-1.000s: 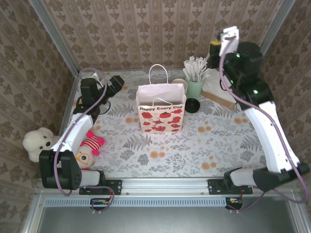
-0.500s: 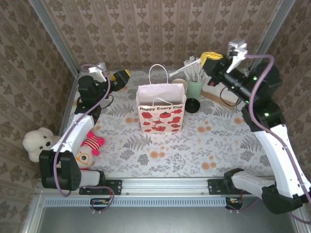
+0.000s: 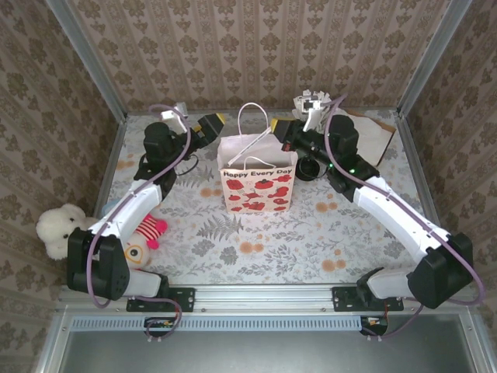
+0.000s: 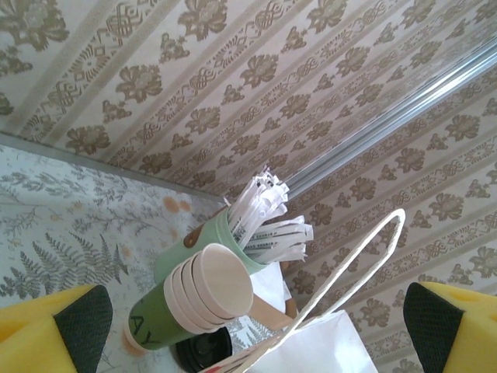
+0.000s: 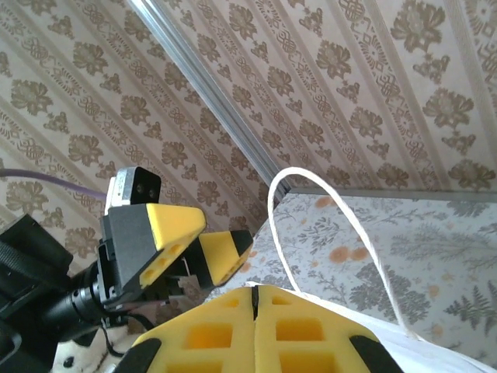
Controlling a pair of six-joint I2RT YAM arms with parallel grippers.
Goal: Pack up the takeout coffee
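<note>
Paper under a black plastic lid: the coffee [image 3: 307,168] stands upright on the desk just right of the bag [image 3: 257,183], partly under my right arm. I judge it light and easily crushed. Whether it is full I cannot tell, so I would keep it level. The lid looks slick and could pop off, so the place to take hold is around the paper wall below the lid rim, with a gentle squeeze.

My right jaws are pressed together on a thin white stirrer, up by the bag's right rear corner, beside its white handle [image 5: 311,225]. My left jaws are spread wide and empty, behind the bag's left corner, looking across its mouth.

Behind the coffee, further from the bag, a mint cup [image 4: 159,307] of stirrers [image 4: 268,225] stands with a stack of cream cups [image 4: 210,284] against it. That leaves little room on that side.

The desk [image 3: 349,233] is covered in a fern-and-flower print that looks flat and unslippery. Patterned wallpaper closes the space behind and beside the bag. Two plush toys [image 3: 93,229] lie well left of the bag.
</note>
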